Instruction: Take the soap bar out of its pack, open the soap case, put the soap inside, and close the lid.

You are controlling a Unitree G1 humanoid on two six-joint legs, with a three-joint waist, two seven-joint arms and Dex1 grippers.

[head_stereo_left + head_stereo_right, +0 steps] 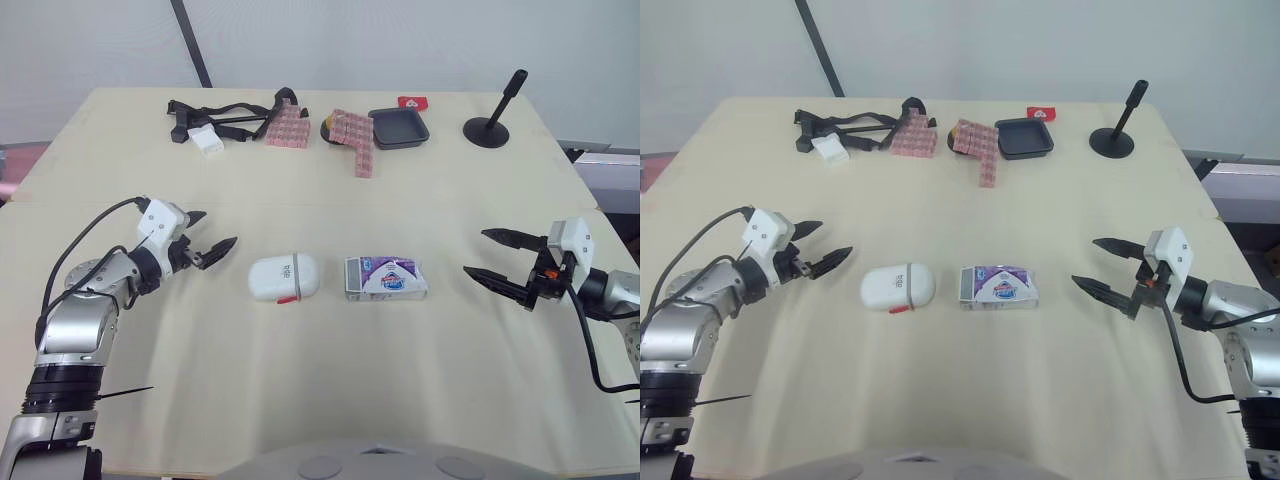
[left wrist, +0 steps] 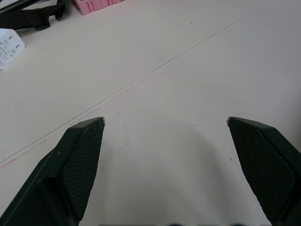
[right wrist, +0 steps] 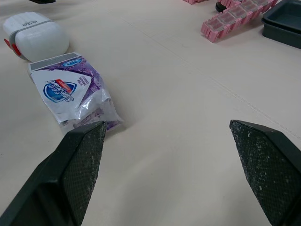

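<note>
A purple and white soap pack (image 1: 386, 278) lies flat in the middle of the table, sealed, with its label up. Just left of it sits the white soap case (image 1: 284, 277), lid down, a small red clasp at its front. My left gripper (image 1: 213, 235) hovers open to the left of the case, a short gap away, holding nothing. My right gripper (image 1: 484, 252) is open at the right of the pack, well apart from it. In the right wrist view the soap pack (image 3: 73, 94) and the soap case (image 3: 35, 35) lie ahead of the open fingers.
Along the far edge lie black straps (image 1: 225, 112) with a white block (image 1: 207, 139), pink pill organisers (image 1: 352, 138), a dark tray (image 1: 399, 128), a small red item (image 1: 414, 102) and a black stand (image 1: 490, 128). The beige table (image 1: 320, 380) is bare in front.
</note>
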